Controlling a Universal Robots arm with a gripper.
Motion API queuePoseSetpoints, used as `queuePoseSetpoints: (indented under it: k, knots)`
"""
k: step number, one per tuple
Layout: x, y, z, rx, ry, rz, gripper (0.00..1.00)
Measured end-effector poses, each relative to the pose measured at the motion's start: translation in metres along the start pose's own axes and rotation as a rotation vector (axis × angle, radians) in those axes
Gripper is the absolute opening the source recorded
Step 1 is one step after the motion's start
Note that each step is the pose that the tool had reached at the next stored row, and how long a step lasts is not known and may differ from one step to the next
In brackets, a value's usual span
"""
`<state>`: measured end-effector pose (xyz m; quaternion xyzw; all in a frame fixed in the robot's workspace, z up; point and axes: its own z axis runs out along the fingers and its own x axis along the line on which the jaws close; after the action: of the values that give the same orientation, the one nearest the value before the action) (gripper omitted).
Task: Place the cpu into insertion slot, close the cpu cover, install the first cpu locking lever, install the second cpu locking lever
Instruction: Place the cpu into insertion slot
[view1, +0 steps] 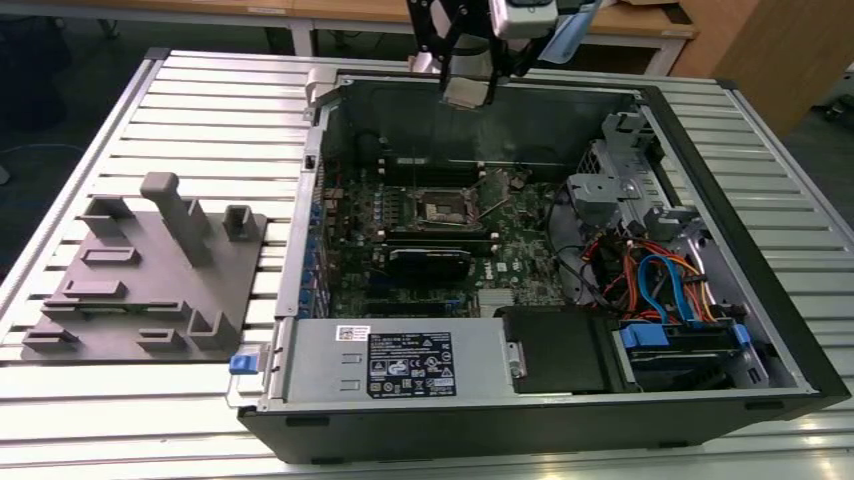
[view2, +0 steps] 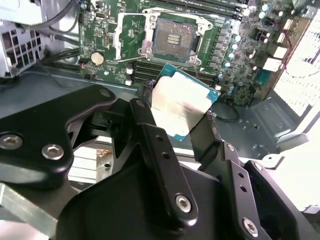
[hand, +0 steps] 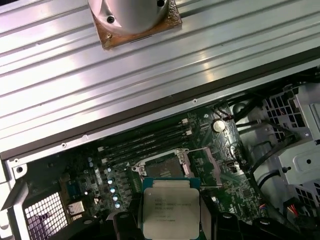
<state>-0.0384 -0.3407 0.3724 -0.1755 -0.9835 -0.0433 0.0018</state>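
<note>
My gripper (view2: 175, 125) is shut on the cpu (view2: 182, 102), a flat silver square with a green edge, gripped by two opposite sides between the black fingers (view2: 147, 125). In the first wrist view the cpu (hand: 170, 207) hangs above the board, just short of the insertion slot (hand: 165, 167). The insertion slot (view2: 172, 42) lies bare, its dark contact field showing. The cpu cover (view2: 119, 37) is flipped open beside it. A thin wire locking lever (view2: 196, 70) sticks out at the slot's corner. In the exterior view my gripper (view1: 467, 92) hovers over the case's far wall, well above the insertion slot (view1: 434, 208).
The open computer case (view1: 747, 300) lies on a slatted metal table (view1: 214, 110). Long black memory slots (view2: 150, 67) run beside the socket. A power-supply box (view1: 400, 362) and a drive cage with cables (view1: 667, 290) fill the near side. A grey fixture plate (view1: 147, 270) sits at the exterior view's left.
</note>
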Motion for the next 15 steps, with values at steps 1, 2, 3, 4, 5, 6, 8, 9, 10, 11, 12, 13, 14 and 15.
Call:
queuePoseSetpoints:
  k: [1, 2, 3, 4, 5, 6, 8, 9, 10, 11, 12, 13, 14, 15]
  knots:
    - [0.0000, 0.0000, 0.0001, -0.0002, -0.0011, 0.012, 0.54]
    - [0.0000, 0.0000, 0.0002, -0.0005, -0.0024, 0.027, 0.54]
    - [0.0000, 0.0000, 0.0003, -0.0009, -0.0039, 0.045, 0.54]
    - [0.0000, 0.0000, 0.0004, -0.0013, -0.0055, 0.064, 0.54]
    - [0.0000, 0.0000, 0.0005, -0.0016, -0.0070, 0.081, 0.54]
    - [0.0000, 0.0000, 0.0006, -0.0019, -0.0085, 0.099, 0.54]
    - [0.0000, -0.0001, 0.0007, -0.0022, -0.0097, 0.115, 0.54]
    - [0.0000, 0.0000, 0.0006, -0.0022, -0.0098, 0.115, 0.54]
    - [0.0000, 0.0000, 0.0007, -0.0022, -0.0098, 0.115, 0.54]
    - [0.0000, -0.0001, 0.0006, -0.0022, -0.0098, 0.115, 0.54]
    - [0.0000, -0.0001, 0.0006, -0.0022, -0.0098, 0.115, 0.54]
    - [0.0000, -0.0001, 0.0007, -0.0023, -0.0098, 0.115, 0.54]
    - [0.0000, -0.0001, 0.0007, -0.0022, -0.0098, 0.115, 0.54]
    - [0.0000, -0.0001, 0.0007, -0.0022, -0.0098, 0.115, 0.54]
